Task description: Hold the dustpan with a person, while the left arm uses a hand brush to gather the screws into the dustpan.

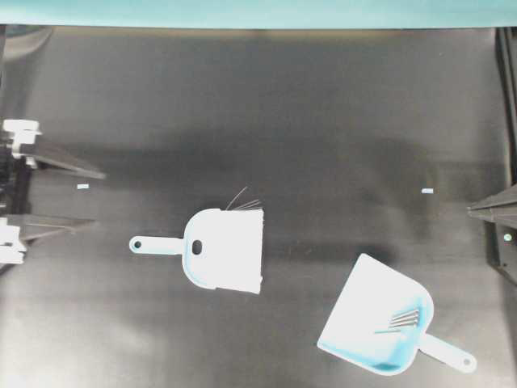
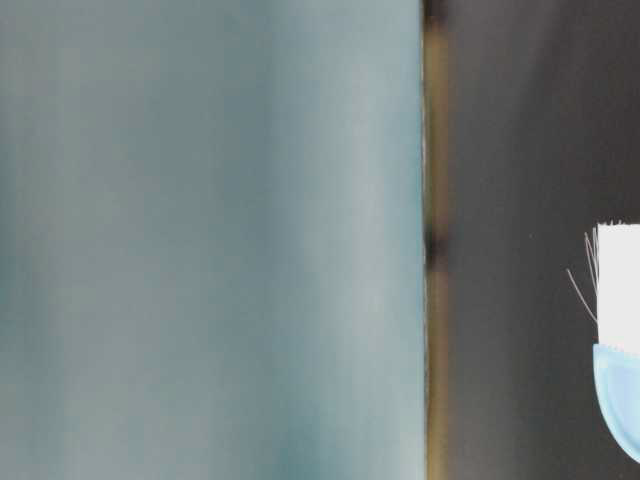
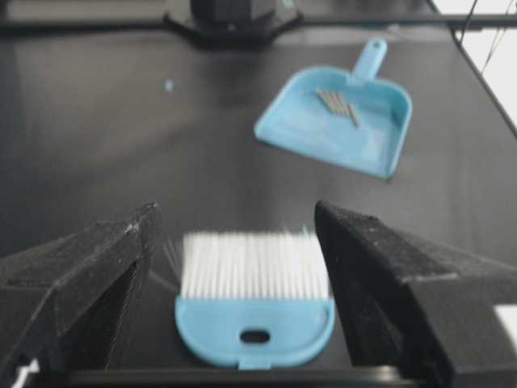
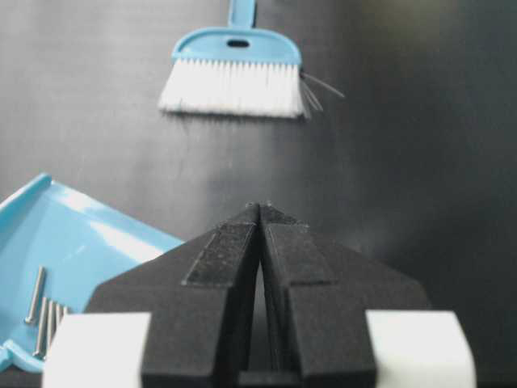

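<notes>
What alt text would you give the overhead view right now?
A light blue dustpan lies at lower right on the black table with the screws inside it. The hand brush lies free at centre, the left gripper open at the left edge, nothing held.

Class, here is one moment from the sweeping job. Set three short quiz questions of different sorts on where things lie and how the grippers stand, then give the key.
1. True or false: the screws lie inside the dustpan.
2. Multiple choice: the brush is A) held by the left gripper, B) lying free on the table, C) resting in the dustpan.
3. Fill in: the right gripper has its jaws ____.

Key: 1 true; 2 B; 3 shut.
</notes>
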